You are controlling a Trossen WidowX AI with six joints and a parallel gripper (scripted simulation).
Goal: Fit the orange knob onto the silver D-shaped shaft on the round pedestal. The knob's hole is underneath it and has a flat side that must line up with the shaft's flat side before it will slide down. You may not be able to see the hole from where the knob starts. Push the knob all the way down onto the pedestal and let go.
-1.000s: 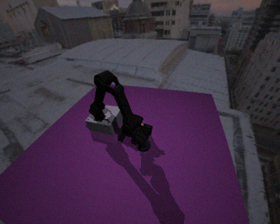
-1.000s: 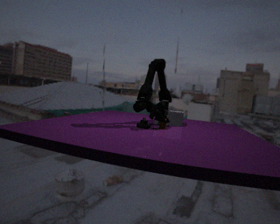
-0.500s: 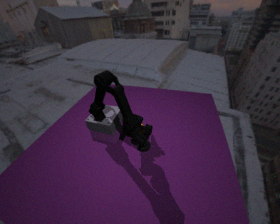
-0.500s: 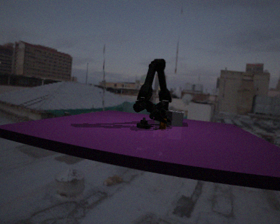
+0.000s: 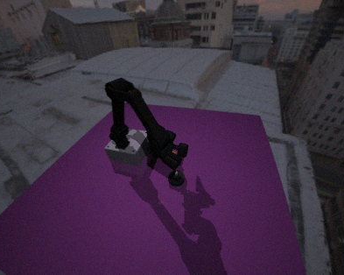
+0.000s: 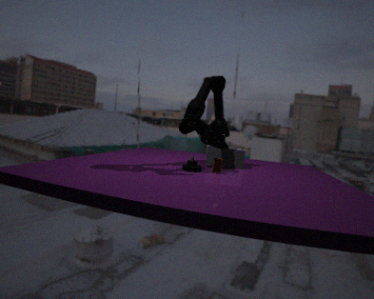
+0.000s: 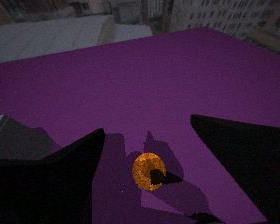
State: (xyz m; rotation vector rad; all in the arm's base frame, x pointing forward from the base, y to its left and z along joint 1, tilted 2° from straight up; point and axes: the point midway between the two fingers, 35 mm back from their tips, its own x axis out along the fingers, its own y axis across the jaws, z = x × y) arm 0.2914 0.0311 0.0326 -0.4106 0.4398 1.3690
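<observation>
While the purple board (image 5: 234, 184) sits on a dusky rooftop, gripper (image 7: 148, 150) hangs wide open above orange knob (image 7: 148, 171); shaft's too dark to see.

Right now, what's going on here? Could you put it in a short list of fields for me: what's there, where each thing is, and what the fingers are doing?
arm: black, bent forward from a grey base on the purple table
gripper: open wide, holding nothing, raised above the knob
fingers: one on each side of the knob, not touching it
knob: orange, standing on the table, a dark shadow on its upper face
pedestal: round, dark, beside the knob
shaft: bare, no knob on it
task: not done
</observation>
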